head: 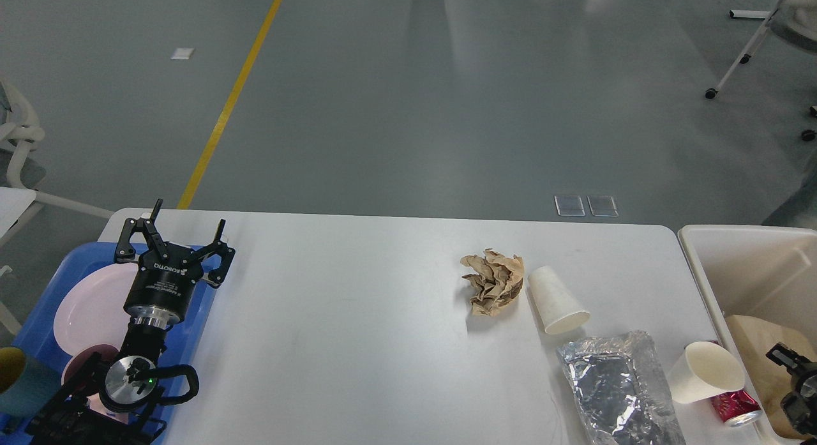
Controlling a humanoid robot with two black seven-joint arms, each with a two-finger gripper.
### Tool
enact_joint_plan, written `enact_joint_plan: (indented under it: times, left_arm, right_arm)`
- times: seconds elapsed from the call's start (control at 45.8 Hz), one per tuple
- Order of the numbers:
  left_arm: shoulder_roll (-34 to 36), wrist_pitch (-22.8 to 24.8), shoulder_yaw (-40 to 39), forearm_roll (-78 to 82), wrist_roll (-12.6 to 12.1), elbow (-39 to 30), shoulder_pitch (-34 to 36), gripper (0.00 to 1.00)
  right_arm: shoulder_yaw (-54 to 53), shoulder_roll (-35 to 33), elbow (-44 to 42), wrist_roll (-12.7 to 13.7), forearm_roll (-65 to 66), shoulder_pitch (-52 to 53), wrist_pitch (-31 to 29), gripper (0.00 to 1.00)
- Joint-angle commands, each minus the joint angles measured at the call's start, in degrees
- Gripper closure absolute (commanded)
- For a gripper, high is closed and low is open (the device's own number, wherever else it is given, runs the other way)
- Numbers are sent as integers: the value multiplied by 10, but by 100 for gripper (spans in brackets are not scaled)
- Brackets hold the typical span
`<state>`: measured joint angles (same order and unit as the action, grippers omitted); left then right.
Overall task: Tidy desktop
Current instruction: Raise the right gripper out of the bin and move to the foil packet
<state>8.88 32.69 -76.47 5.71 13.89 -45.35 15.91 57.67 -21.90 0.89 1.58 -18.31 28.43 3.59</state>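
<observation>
The white desktop (357, 330) carries litter on its right half: a crumpled brown paper ball (492, 281), a white paper cup (557, 300) on its side, a silver foil bag (613, 387), a second white cup (704, 371) on its side and a red can (734, 407). My left gripper (189, 214) is open and empty, raised over the right edge of the blue tray (38, 304). My right gripper (791, 375) shows only partly at the lower right, over the beige bin (753, 266), beside a brown paper bag (756, 343) lying in it.
The blue tray holds a pink plate (86, 304), a dark pink bowl (80, 365) and a teal cup (19, 381). The beige bin stands off the desktop's right end. Grey floor with a yellow line (230, 100) lies beyond the far edge.
</observation>
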Motion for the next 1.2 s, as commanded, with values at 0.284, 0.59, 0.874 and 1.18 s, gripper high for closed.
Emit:
enact_joint_plan:
  times: [0.284, 0.59, 0.874, 1.18]
  left_arm:
    - [0, 0, -1, 0, 0, 0, 0, 4]
    - [0, 0, -1, 0, -1, 0, 0, 4]
    - [0, 0, -1, 0, -1, 0, 0, 4]
    - [0, 0, 0, 0, -1, 0, 0, 4]
  right_arm:
    - [8, -135, 320, 14, 215, 332, -139, 0]
    - [51, -116, 438, 62, 250, 609, -445, 0]
    - [120, -84, 639, 63, 247, 865, -548, 0]
    - [150, -38, 848, 63, 203, 1111, -586, 0]
